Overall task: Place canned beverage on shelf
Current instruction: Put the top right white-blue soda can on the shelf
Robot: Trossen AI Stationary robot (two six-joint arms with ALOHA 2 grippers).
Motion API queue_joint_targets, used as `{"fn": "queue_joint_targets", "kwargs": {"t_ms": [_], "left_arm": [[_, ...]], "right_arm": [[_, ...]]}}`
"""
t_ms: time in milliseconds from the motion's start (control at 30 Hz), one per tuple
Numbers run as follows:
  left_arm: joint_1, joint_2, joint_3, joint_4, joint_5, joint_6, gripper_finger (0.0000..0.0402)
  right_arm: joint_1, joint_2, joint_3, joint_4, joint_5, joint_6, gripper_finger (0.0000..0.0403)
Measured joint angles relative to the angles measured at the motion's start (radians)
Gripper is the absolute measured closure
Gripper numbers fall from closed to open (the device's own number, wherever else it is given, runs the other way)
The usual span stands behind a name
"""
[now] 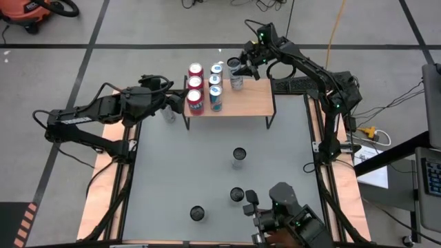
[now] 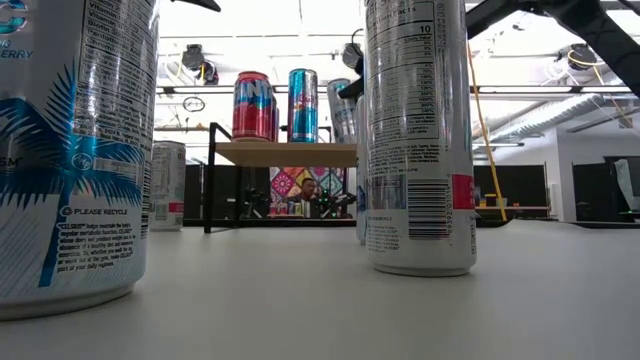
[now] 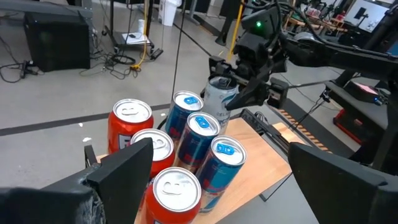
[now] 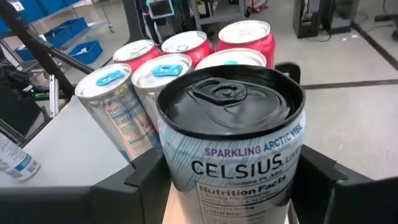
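Can (image 4: pixel 233 134) with a black top and a pale printed side sits between the two fingers of the right gripper (image 1: pixel 238 69), clasped about its upper body. In the high view it is over the far edge of the shelf (image 1: pixel 251 102), just beside the row of blue cans (image 1: pixel 216 88); whether its base already rests on the wood or hangs a little above it cannot be told. Three red cans (image 1: pixel 196 87) stand in a row next to the blue ones.

The can looks like a sealed, full drink, so it is probably fairly heavy for its size, with stiff walls that will not give under a firm squeeze. The smooth printed metal is likely slippery, and the tall, narrow shape tips easily if bumped or let go at a tilt. The sensible place to hold it is across the straight side, below the top rim, as it is held here, with the can kept upright until its base sits flat on the board.

The left gripper (image 1: pixel 167 103) waits by the near left corner of the shelf, its fingers spread and holding nothing, close to a can (image 1: pixel 167 114) standing on the table (image 1: pixel 172 179). More cans (image 1: pixel 239 156) stand on the table, well apart from the shelf.
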Motion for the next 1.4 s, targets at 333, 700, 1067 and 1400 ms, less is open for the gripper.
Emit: {"fn": "queue_joint_targets", "kwargs": {"t_ms": [333,700,1067,1400], "left_arm": [[0.000,0.000,0.000,0.000,0.000,-0.001,0.0029],[0.000,0.000,0.000,-0.001,0.006,-0.006,0.0030],[0.003,0.000,0.000,-0.023,0.010,0.000,0.0030],[0.019,0.000,0.000,-0.044,0.053,-0.006,0.0030]], "right_arm": [[-0.002,-0.001,0.001,-0.002,0.003,-0.028,0.0177],[-0.060,-0.029,0.001,-0.154,-0.004,-0.062,0.0177],[-0.184,-0.048,0.001,-0.348,-0.080,-0.215,0.0177],[-0.196,-0.052,0.002,-0.493,-0.045,-0.399,0.0177]]}}
